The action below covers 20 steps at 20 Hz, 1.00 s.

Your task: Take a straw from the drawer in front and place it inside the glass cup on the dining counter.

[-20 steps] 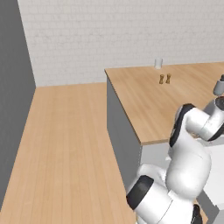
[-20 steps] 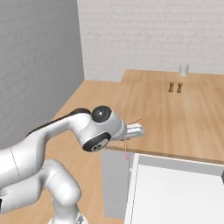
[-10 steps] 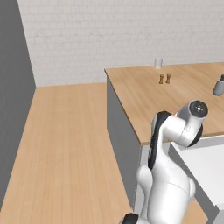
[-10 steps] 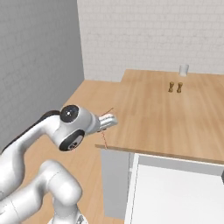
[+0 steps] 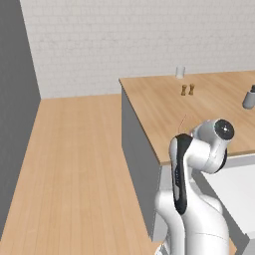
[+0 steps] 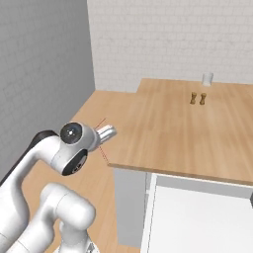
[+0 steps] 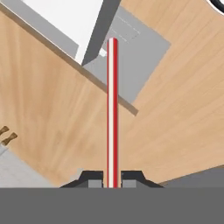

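While clamped on the straw, gripper has swung left, off the dining counter corner.

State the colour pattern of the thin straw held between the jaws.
The thin bent straw has red and white lengthwise stripes, clearest in the hand view.

The straw's lower end disappears between the end effector's fingertips in the hand view, so its full length cannot be told. In the base views it is only a hairline — its stripes are too fine to make out. The drawer is cut off by the right base view's lower and right edges. The cup at the table's far edge is too small to show any contents — the shakers likewise lack detail.
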Tool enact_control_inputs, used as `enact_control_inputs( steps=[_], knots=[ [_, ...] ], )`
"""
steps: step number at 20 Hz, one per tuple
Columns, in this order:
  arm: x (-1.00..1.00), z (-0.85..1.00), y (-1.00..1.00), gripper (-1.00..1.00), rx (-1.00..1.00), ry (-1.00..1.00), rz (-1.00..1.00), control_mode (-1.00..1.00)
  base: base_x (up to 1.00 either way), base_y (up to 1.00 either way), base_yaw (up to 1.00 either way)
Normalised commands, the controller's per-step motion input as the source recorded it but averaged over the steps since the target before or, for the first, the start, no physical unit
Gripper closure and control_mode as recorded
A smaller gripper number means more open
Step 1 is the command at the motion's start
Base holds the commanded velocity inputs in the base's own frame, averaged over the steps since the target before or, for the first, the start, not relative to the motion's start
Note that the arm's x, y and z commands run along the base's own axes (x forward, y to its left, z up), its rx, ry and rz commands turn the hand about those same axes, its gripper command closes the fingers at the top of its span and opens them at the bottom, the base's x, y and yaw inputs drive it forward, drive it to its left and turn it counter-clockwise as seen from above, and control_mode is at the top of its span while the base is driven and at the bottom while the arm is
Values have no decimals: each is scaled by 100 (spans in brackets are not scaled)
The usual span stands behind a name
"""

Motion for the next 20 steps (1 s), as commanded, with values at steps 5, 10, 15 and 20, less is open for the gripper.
enact_control_inputs(
  steps=[5,10,15,20],
  knots=[
    [0,0,47,100,-6,4,3,-100,0,0,0],
    [0,0,59,100,-10,7,0,-100,0,0,0],
    [0,0,22,100,-3,1,-1,100,0,33,-2],
    [0,0,0,100,0,0,0,100,0,72,-1]
  ],
)
